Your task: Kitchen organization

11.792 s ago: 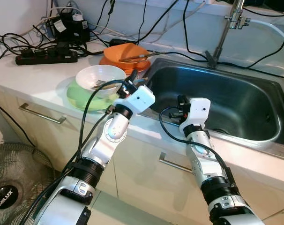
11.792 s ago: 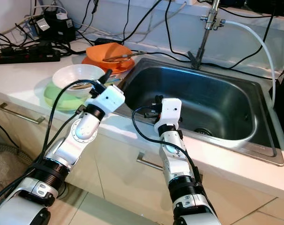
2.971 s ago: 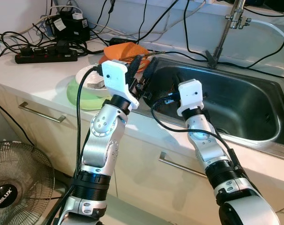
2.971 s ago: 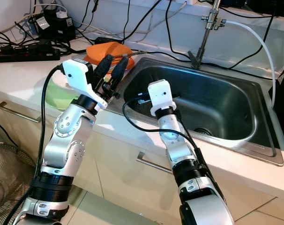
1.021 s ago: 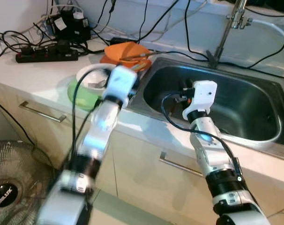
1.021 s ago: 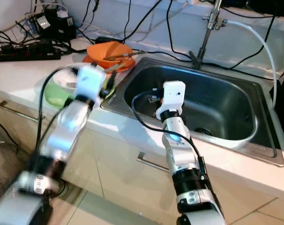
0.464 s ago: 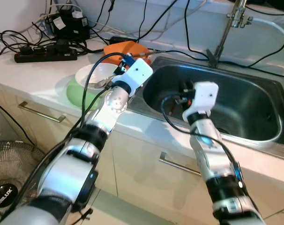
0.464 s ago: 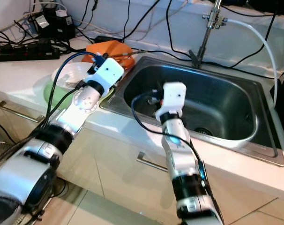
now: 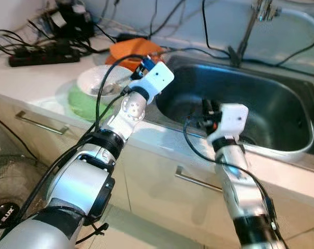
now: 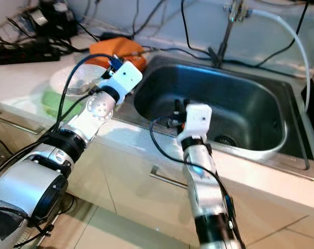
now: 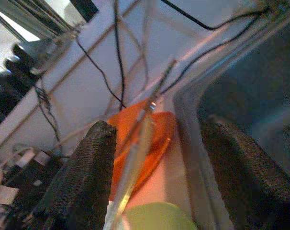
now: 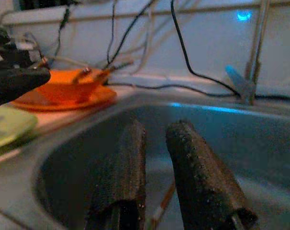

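Note:
A white bowl (image 9: 102,83) with a fork (image 9: 108,89) in it sits on a green plate (image 9: 84,101) on the counter. Behind it are stacked orange dishes (image 9: 131,49) with a thin utensil (image 11: 145,120) across them. My left gripper (image 9: 144,66) reaches between the bowl and the orange dishes at the sink's left rim, open and empty, pointing at the orange dishes (image 11: 154,129). My right gripper (image 9: 204,111) is held level above the steel sink (image 9: 281,104) near its front wall, its fingers (image 12: 130,158) nearly together. A thin stick shows low in their gap; whether it is gripped is unclear.
A power strip (image 9: 40,52) and tangled cables lie at the back left of the counter. The faucet (image 9: 247,28) and a white hose (image 10: 297,46) rise behind the sink. Drawer handles (image 9: 38,123) run along the cabinet front, and a floor fan (image 9: 4,212) stands below left.
The camera has dipped and shifted a little. My left arm has shifted a little and now holds beside the orange dishes. My right gripper has risen slightly above the sink.

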